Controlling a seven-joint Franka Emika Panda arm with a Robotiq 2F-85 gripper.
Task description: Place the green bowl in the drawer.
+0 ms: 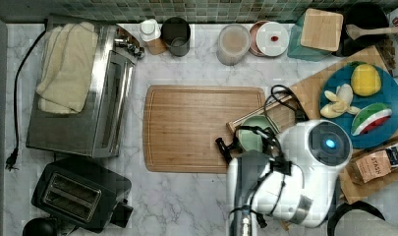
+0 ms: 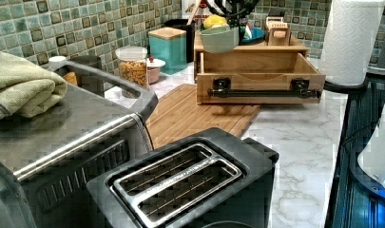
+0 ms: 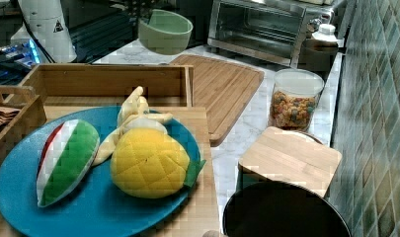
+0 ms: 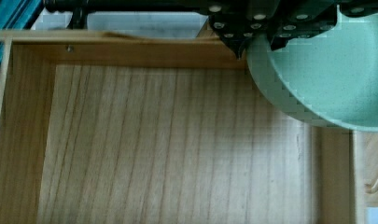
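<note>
One green bowl (image 3: 165,31) hangs at the right view's upper middle, above the open drawer (image 3: 108,81), gripper (image 4: 252,28) fingers clamped on its rim

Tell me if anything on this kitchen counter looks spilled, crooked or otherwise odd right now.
Nothing looks spilled or damaged. The light-wood drawer stands pulled open. The small pale green bowl hangs in the air above it, tilted in the right view, held at its rim by the black gripper. It is carried, not misplaced.
</note>
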